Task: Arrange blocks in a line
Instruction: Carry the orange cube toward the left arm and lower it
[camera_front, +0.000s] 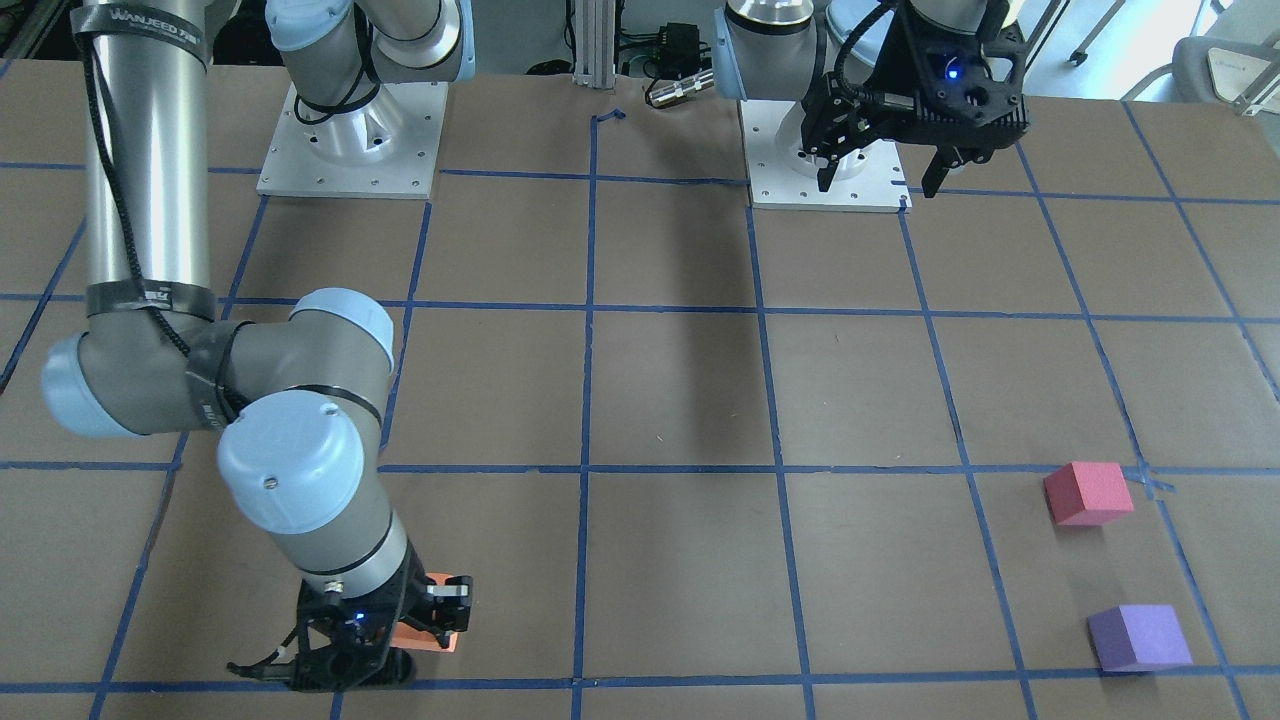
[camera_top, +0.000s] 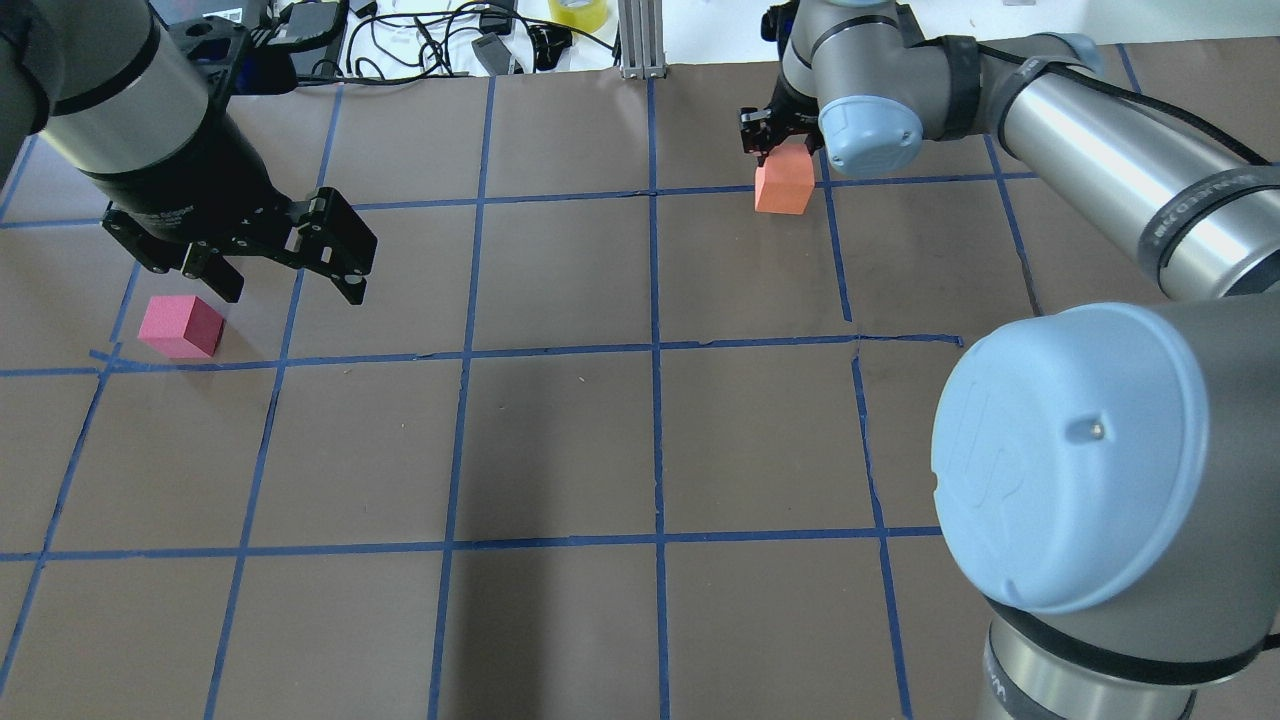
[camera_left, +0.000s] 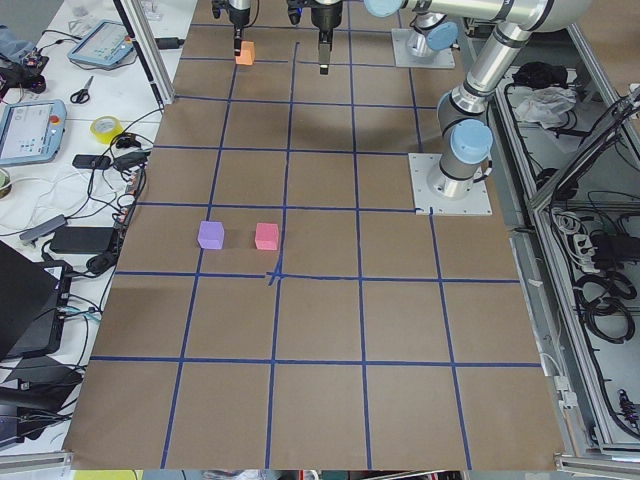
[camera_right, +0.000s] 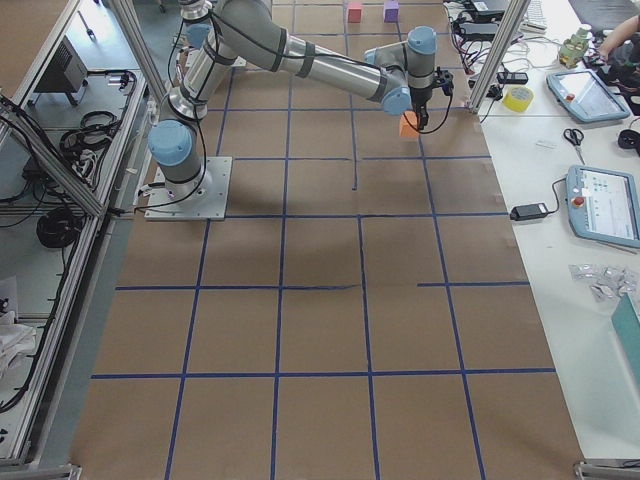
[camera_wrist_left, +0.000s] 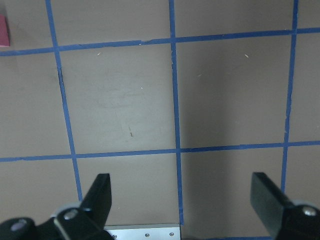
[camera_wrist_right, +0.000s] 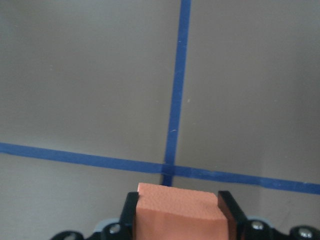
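My right gripper (camera_top: 775, 140) is shut on the orange block (camera_top: 783, 185) at the far side of the table. The right wrist view shows the orange block (camera_wrist_right: 177, 212) held between the two fingers, over a crossing of blue tape lines. It also shows in the front view (camera_front: 440, 640). The pinkish-red block (camera_top: 180, 325) (camera_front: 1088, 492) and the purple block (camera_front: 1140, 637) lie near each other on my left side, apart. The purple one is out of the overhead view. My left gripper (camera_top: 292, 290) (camera_front: 880, 183) is open and empty, raised above the table, away from both blocks.
Blue tape (camera_top: 655, 350) marks a grid on the brown table. Two white base plates (camera_front: 350, 140) (camera_front: 825, 160) sit at my edge. Cables, a tape roll (camera_top: 575, 12) and an aluminium post (camera_top: 637, 40) stand beyond the far edge.
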